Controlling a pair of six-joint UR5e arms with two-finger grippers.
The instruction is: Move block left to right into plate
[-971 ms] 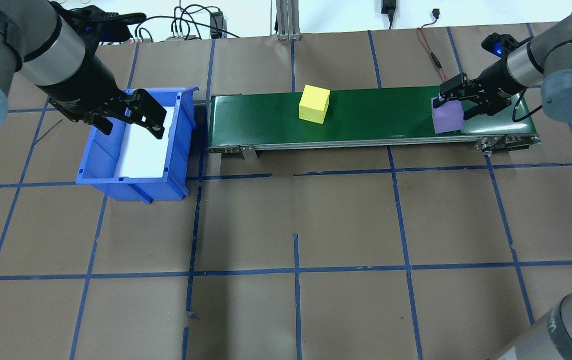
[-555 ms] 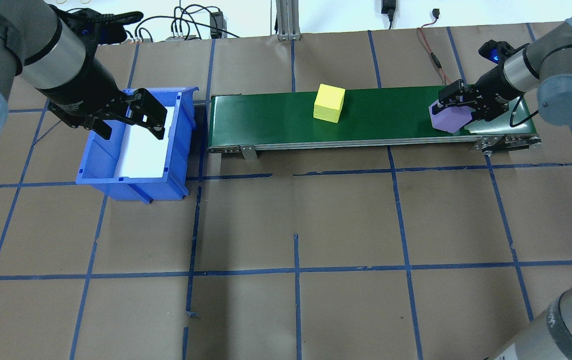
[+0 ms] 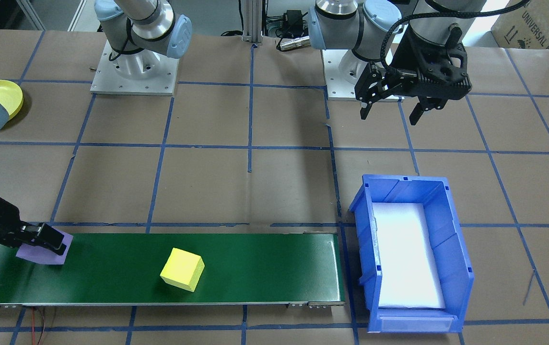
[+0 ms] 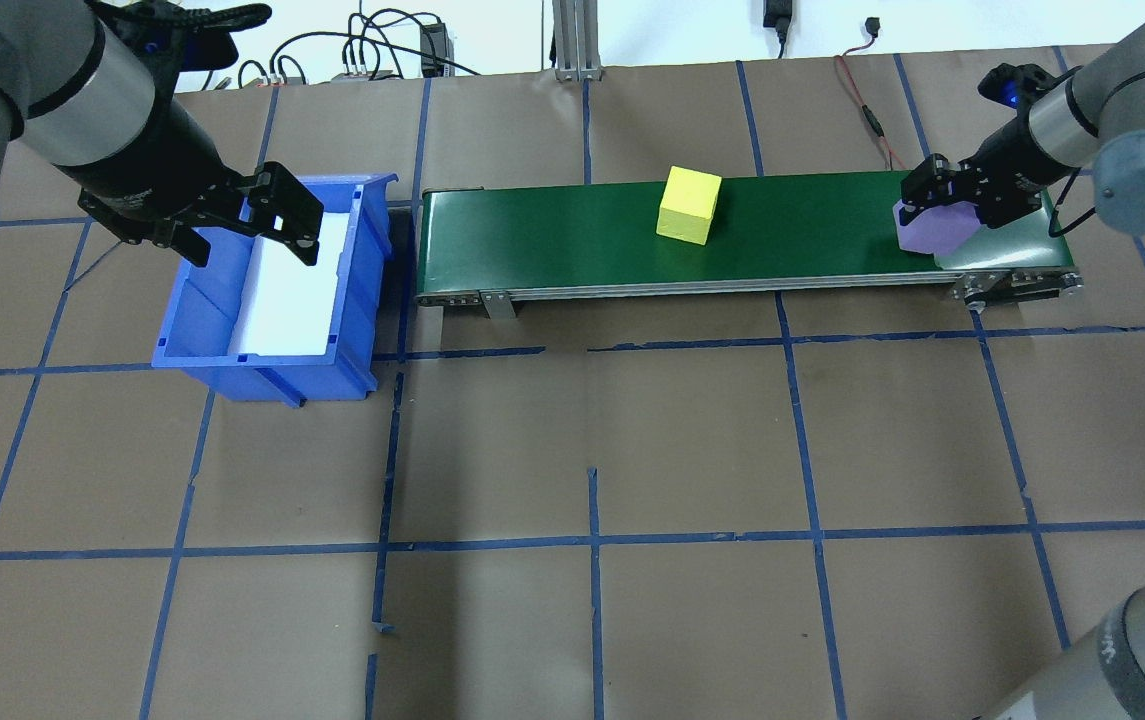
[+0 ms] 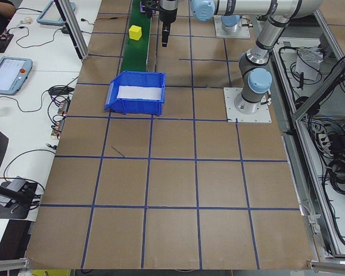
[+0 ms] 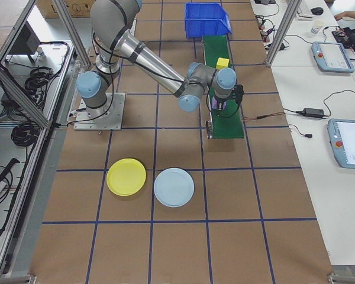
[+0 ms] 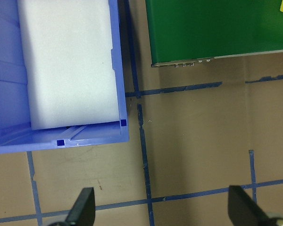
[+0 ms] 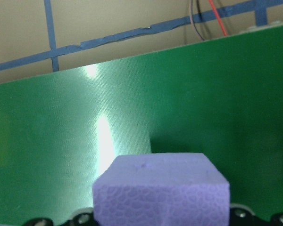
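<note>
Yellow block point(image 4: 689, 205) carried farther right; right pincer point(image 4: 940, 207) clamps purple block point(image 4: 932, 228); left pincer point(image 4: 244, 225) spread.

I count two blocks: one yellow block point(image 4: 689, 205) and one purple block point(image 4: 932, 229). There are two plates, one yellow plate point(image 6: 126, 176) and one pale blue plate point(image 6: 174, 187). I see one blue bin point(image 4: 272, 290), one green conveyor belt point(image 4: 552, 235), and two robot arms, each with one gripper.
</note>
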